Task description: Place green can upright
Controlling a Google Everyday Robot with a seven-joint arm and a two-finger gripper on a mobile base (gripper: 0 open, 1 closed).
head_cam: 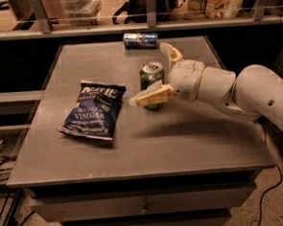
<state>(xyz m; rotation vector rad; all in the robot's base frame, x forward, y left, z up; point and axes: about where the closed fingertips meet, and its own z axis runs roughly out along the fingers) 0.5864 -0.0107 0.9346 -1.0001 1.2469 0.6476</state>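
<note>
gripper [149,74]: being held astride green can [152,77]
chip bag [93,109]: being supported left of it
second can [140,40]: being supported behind it

A single camera looks down at a slant from in front of the grey surface [191,145], facing the railed shelf [102,29] behind it. It is near enough that the surface fills most of the view, with the drawer fronts [142,203] along the bottom. The arm [255,89] enters from the view's right. The hand [150,74] is near the centre, its fingers spread about the green can [152,69].
</note>
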